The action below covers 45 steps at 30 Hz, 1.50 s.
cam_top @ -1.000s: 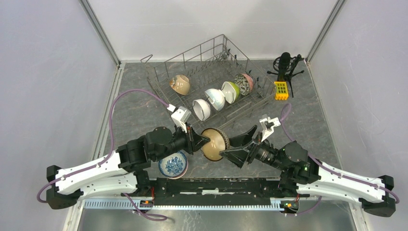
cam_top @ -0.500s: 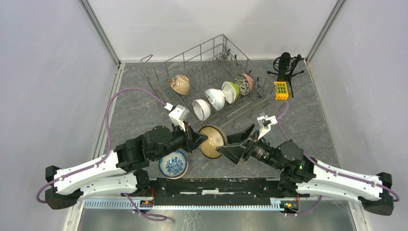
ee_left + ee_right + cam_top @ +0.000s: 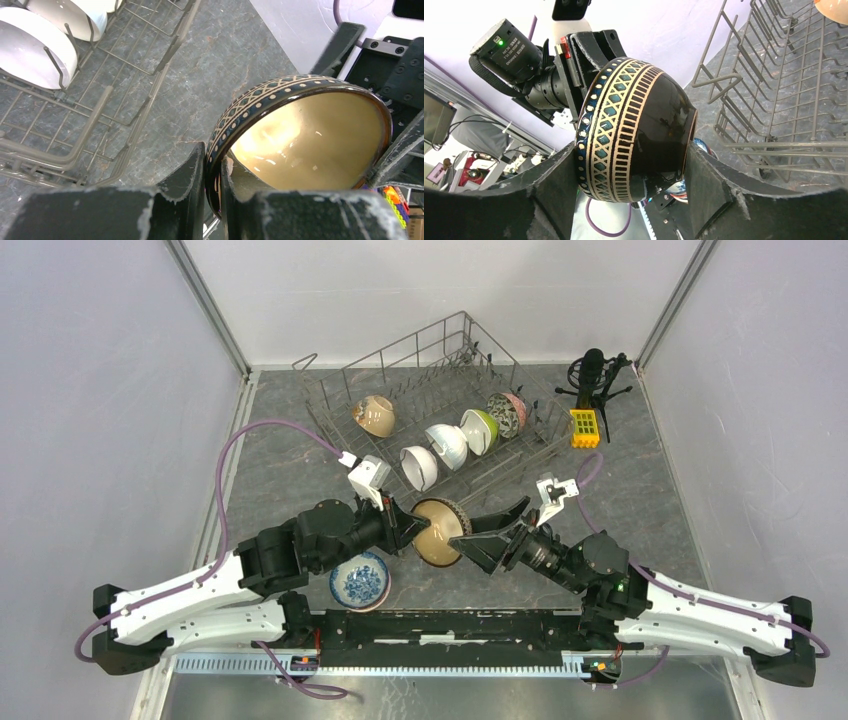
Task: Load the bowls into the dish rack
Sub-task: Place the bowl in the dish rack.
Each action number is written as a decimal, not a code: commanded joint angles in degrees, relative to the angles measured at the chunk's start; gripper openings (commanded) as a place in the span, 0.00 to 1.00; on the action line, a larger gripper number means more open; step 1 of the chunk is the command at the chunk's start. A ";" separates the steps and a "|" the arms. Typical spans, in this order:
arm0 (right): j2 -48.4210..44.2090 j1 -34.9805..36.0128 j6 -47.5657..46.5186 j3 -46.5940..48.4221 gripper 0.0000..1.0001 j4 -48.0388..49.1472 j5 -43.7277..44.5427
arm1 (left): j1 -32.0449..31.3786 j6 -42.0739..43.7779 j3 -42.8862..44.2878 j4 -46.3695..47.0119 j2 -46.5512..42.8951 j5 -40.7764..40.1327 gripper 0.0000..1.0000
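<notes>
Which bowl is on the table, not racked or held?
The blue-and-white patterned bowl, mouth up by the left arm; five stand in the dish rack and the brown bowl is in the left tool.

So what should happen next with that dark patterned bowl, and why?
Probably the right gripper closes on the dark patterned bowl: its jaws straddle it while the left gripper pinches the rim, so it looks like a handover.

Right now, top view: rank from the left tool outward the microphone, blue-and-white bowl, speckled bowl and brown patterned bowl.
1. Brown patterned bowl, rim pinched in the left tool.
2. Blue-and-white bowl, on the table by the arm bases.
3. Speckled bowl, right end of the dish rack.
4. Microphone, far right corner.
</notes>
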 commanded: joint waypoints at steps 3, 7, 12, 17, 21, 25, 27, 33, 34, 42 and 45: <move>0.60 0.18 0.25 0.66 0.29 6.13 -1.04 | 0.06 2.03 2.94 3.55 -0.04 -1.29 0.02; 0.43 0.21 0.01 0.60 0.00 5.77 -0.03 | 0.13 2.01 2.86 3.45 -0.06 -1.27 0.02; 0.19 0.20 -0.61 1.26 0.00 4.41 0.76 | 0.07 1.88 3.21 2.69 0.11 -2.24 0.09; -0.65 0.21 -0.95 1.08 0.00 4.36 2.31 | 0.11 1.67 3.12 2.12 0.09 -3.43 0.35; -1.11 0.21 -1.42 1.35 0.00 4.56 3.31 | 0.11 1.64 3.20 1.84 0.46 -3.72 0.50; -1.35 0.16 -2.16 1.91 0.00 4.59 4.34 | 0.07 1.71 3.38 1.31 0.78 -4.13 0.58; -1.42 0.19 -2.65 2.42 0.00 4.54 4.74 | 0.09 1.61 3.44 1.19 0.85 -4.54 0.65; -0.53 0.21 -3.72 4.69 0.00 2.72 6.56 | 0.15 2.78 5.14 -0.82 0.52 -7.37 0.82; -0.14 0.21 -4.06 5.37 0.00 1.95 7.08 | 0.10 3.19 5.70 -1.18 0.42 -7.97 0.86; 4.15 0.11 -11.79 11.84 0.00 -1.34 12.43 | 0.13 7.86 10.42 -5.79 0.08 -11.40 1.00; 6.08 -0.28 -14.17 14.19 0.00 -1.65 13.86 | 0.11 8.93 10.93 -7.51 -1.00 -13.35 1.00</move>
